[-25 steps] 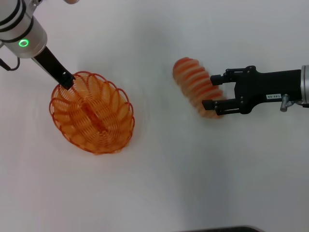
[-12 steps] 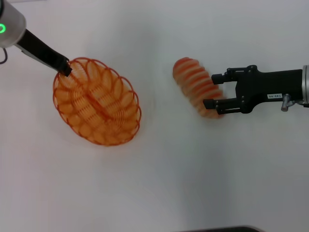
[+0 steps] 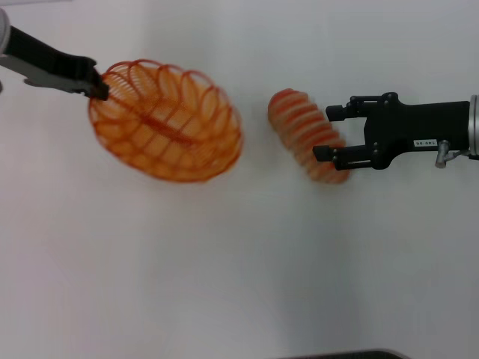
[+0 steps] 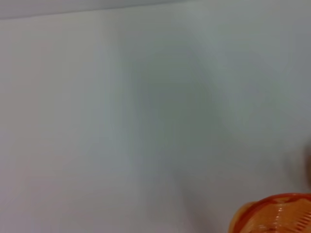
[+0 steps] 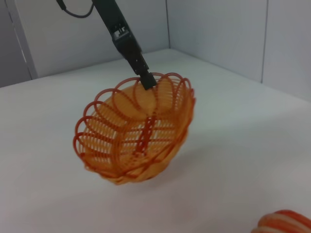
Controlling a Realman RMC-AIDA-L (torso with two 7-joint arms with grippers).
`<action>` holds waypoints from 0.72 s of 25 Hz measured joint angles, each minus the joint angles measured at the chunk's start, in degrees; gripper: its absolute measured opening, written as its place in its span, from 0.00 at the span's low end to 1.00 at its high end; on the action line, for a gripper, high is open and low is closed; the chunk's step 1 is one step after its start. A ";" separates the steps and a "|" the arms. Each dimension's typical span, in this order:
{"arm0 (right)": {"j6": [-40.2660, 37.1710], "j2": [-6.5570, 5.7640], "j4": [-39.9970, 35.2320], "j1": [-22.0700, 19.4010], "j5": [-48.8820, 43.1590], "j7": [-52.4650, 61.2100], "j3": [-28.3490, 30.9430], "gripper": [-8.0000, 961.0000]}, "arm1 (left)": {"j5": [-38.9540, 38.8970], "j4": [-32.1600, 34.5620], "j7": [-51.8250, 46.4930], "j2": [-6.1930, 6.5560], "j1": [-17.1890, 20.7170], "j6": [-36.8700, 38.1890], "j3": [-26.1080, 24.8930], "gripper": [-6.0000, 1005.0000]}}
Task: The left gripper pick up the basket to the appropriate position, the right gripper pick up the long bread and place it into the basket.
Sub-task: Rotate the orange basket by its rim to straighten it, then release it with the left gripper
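The orange wire basket (image 3: 166,121) hangs tilted above the white table, held by its rim at the upper left. My left gripper (image 3: 97,88) is shut on that rim. The right wrist view shows the basket (image 5: 136,128) lifted and tilted, with the left gripper (image 5: 146,80) pinching its far rim. The long bread (image 3: 307,134) lies on the table right of the basket. My right gripper (image 3: 323,134) is open, its fingers above the bread's right side. A bit of the bread (image 5: 284,223) shows in the right wrist view, and an orange edge (image 4: 274,213) in the left wrist view.
The white table (image 3: 224,262) stretches around both things. Grey wall panels (image 5: 218,29) stand behind the table in the right wrist view. A dark edge (image 3: 337,354) shows at the table's front.
My left gripper has lifted the basket off the table and tilted it. The right gripper has stayed above the bread's right side.
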 joint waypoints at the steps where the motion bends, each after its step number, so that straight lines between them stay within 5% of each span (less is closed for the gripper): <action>1: 0.08 0.00 0.01 0.00 0.10 -0.18 0.01 0.82 | -1.17 0.02 -1.01 -0.27 0.44 -0.33 -0.30 0.07; 11: 3.71 0.11 2.13 -0.53 3.04 -3.14 0.15 0.82 | -3.39 7.23 -11.64 -4.95 8.68 -7.28 1.44 0.07; 18: 7.03 0.09 3.74 -0.74 4.55 -4.97 0.18 0.82 | -9.77 10.89 -18.34 -5.33 16.29 -10.67 9.10 0.07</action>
